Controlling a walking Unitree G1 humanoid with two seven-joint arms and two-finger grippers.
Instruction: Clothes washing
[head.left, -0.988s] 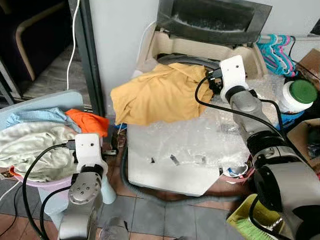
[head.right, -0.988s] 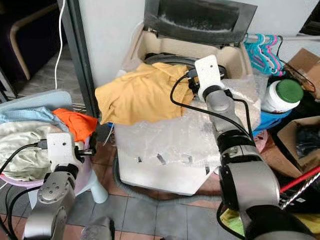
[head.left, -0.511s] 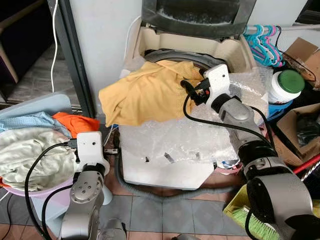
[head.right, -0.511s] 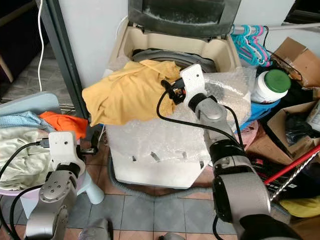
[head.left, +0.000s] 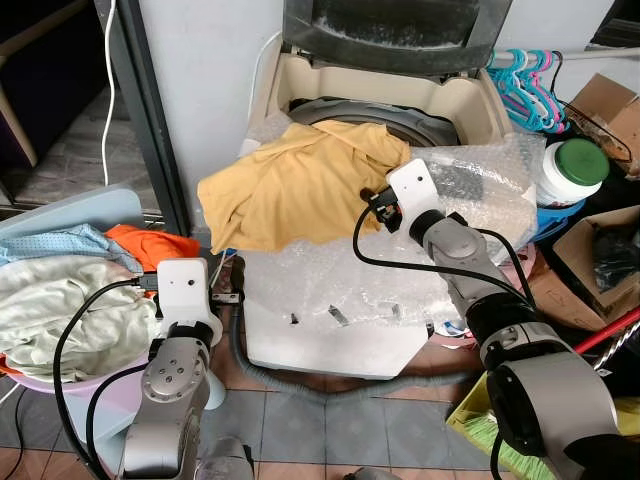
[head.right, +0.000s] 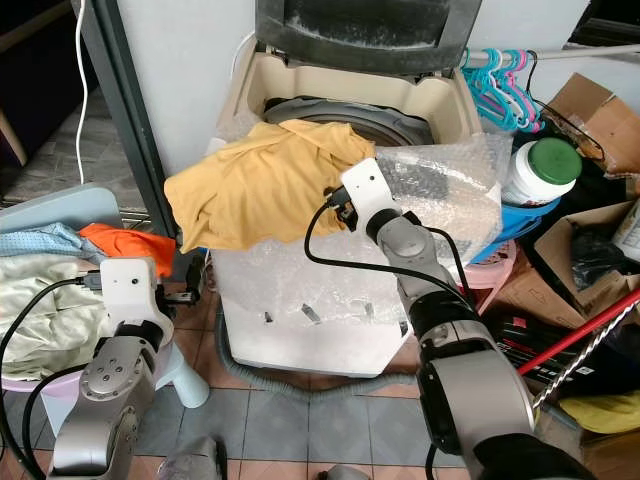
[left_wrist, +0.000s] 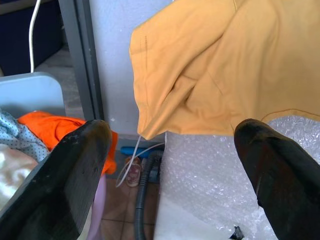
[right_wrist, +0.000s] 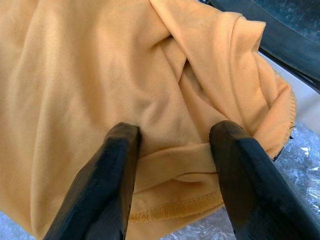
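Laundry scene at a top-loading washing machine (head.left: 470, 100) with its lid raised. A mustard-yellow shirt (head.left: 300, 185) lies in front of the drum opening, on the bubble wrap (head.left: 350, 290) that covers the front panel.

The right claw (right_wrist: 172, 150) presses its two black fingers (right_wrist: 117, 175) into the shirt's hemmed edge near the drum rim. They are set moderately apart with a fold of cloth between them, not yet pinched tight. The left claw (left_wrist: 170, 165) is spread wide and holds nothing, low beside a pink basin (head.left: 60, 378) of pale, blue and orange clothes.

Likely risk: most of the shirt's weight lies outside the drum, so a shallow pinch on one fold could slip, or the cloth could slide off the edge to the floor. It may also drag the loose bubble wrap.

The right wrist view shows the fold between the fingers; the head views hide it behind the wrist. The left wrist view shows the shirt's hanging lower corner.
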